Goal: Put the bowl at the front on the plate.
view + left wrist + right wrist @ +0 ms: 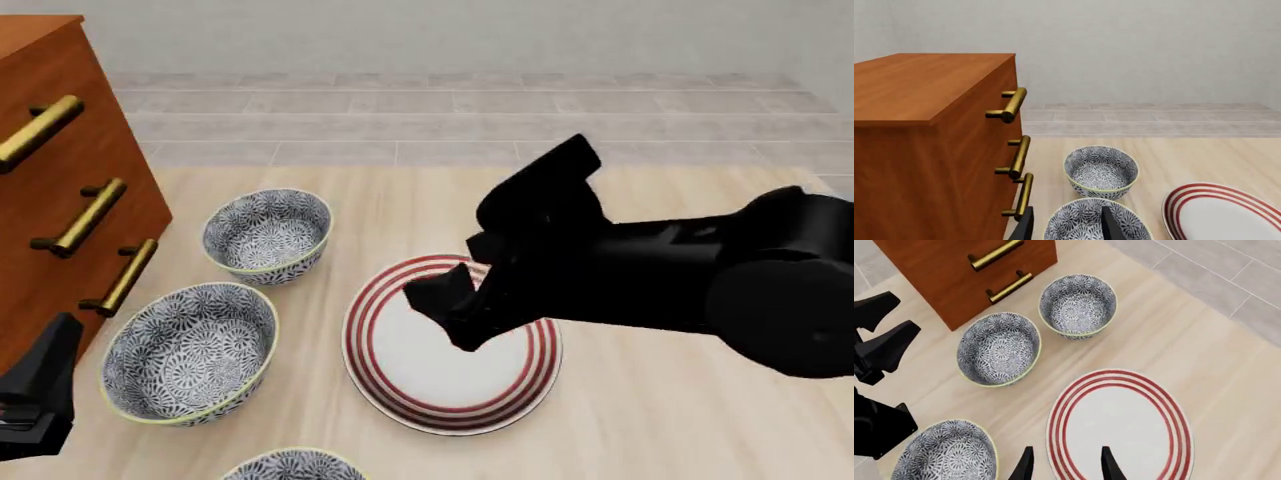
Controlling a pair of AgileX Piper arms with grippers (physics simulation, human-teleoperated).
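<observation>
There are three patterned bowls: one farthest from the arms, one in the middle, and the bowl at the front. There is one plate with red rings. One wooden chest of drawers stands on the bench, showing three brass handles. Two robot arms are present, each with one end effector: the left end effector and the right end effector.

- A pale wooden table carries everything.
- On it: a red-ringed plate, three patterned bowls, and a wooden cabinet.
</observation>
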